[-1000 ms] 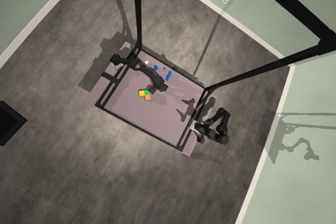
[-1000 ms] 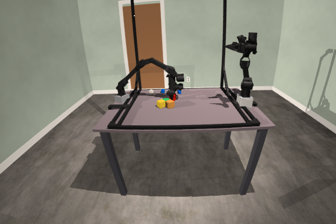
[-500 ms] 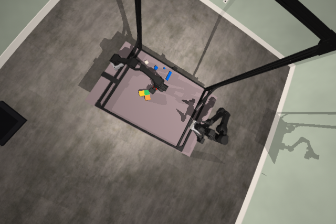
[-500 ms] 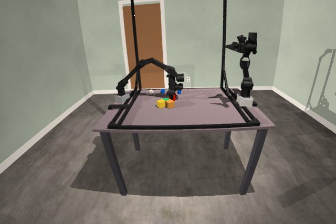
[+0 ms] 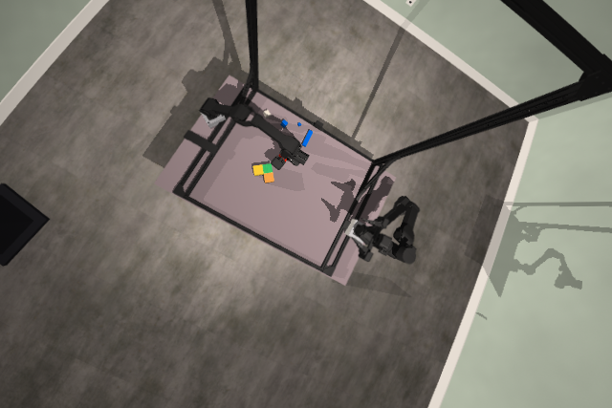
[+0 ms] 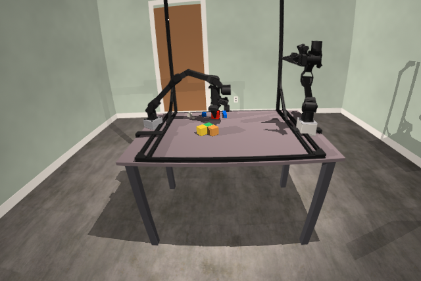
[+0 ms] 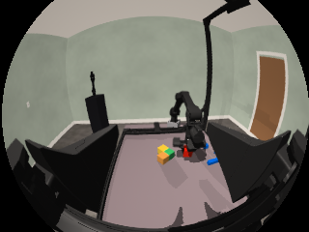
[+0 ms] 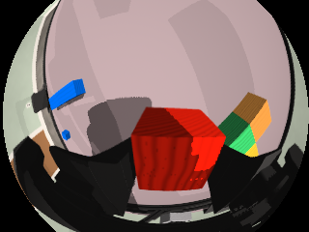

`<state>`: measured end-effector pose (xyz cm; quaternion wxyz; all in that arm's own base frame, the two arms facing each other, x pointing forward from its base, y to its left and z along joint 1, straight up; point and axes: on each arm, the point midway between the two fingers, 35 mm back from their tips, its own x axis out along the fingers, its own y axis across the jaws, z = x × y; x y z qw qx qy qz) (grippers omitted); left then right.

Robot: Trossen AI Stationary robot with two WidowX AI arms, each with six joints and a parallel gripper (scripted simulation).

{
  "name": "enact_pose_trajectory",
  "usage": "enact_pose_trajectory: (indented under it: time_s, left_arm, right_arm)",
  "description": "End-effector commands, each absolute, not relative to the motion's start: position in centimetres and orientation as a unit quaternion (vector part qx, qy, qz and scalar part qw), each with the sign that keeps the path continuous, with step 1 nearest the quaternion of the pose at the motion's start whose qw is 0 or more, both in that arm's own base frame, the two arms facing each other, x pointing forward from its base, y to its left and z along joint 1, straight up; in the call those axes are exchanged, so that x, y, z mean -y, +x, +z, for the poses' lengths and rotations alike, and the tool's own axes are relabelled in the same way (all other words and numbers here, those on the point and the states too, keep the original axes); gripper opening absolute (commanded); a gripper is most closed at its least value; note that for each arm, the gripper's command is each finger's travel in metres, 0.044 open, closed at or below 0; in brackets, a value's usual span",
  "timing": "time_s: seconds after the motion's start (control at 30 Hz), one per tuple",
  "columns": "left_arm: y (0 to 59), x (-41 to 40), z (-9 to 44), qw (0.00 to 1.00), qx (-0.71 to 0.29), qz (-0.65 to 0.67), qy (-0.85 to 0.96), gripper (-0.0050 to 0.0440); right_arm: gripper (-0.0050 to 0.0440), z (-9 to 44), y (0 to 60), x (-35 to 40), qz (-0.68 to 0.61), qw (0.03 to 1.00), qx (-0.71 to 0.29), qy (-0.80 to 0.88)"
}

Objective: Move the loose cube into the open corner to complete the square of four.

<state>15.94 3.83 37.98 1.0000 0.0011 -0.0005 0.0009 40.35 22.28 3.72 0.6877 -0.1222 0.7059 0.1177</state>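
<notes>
Mauve worktop [image 5: 276, 210] [image 6: 237, 149] [image 7: 145, 193] [image 8: 159, 48]: bordered by black rails; supports all cubes of the partial square.
Left gripper [image 5: 360, 241] [image 6: 284, 58] [image 7: 163, 127]: wide open, empty; raised by the left-arm short edge, touching nothing.
Right gripper [image 5: 288, 161] [image 6: 214, 111] [image 7: 187, 147] [image 8: 178, 150]: apparently closed on the red cube, one finger per side.
Partial square: yellow cube [image 5: 257, 169] [image 6: 201, 130] [image 7: 163, 149] [image 8: 252, 151], green cube [image 5: 267, 167] [image 6: 208, 124] [image 7: 169, 154] [image 8: 240, 140] and orange cube [image 5: 268, 177] [image 6: 213, 130] [image 7: 163, 159] [image 8: 261, 113] in an L; open corner toward the long edge opposite the frame posts.
Red cube [image 5: 285, 160] [image 7: 187, 152] [image 8: 169, 161]: between the L and the post-side long edge, near green; lift off the worktop not determinable.
Blue bar [image 5: 307, 138] [image 6: 224, 114] [image 7: 212, 161] [image 8: 68, 94]: near the post-side edge; not needed.
Done: three cubes placed, grasp apparently made.
Remaining: carry red past green, lower between yellow and orange, press flush, release, retract.
Caution: avoid knocking the L.
</notes>
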Motion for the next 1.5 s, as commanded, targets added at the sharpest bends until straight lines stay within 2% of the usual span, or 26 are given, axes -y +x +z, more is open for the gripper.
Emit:
enact_pose_trajectory:
  time_s: [0.0,0.4,0.9,1.47]
  left_arm:
    - [15.9,-3.8,38.0,1.000,0.001,0.000,0.000,0.0400]
    - [15.9,-3.8,38.0,1.000,0.001,0.000,0.000,0.0400]
    - [15.9,-3.8,38.0,1.000,0.001,0.000,0.000,0.0400]
    - [15.9,-3.8,38.0,1.000,0.001,0.000,0.000,0.0400]
  right_arm:
    - [0.0000,6.1,40.5,-22.4,0.122,0.697,-0.697,-0.122]
    - [0.0000,6.1,41.0,-21.3,0.109,0.699,-0.699,-0.109]
    - [0.0000,6.1,44.0,-10.0,-0.018,0.707,-0.707,0.018]
    - [0.0000,6.1,44.1,0.2,-0.131,0.695,-0.695,0.131]
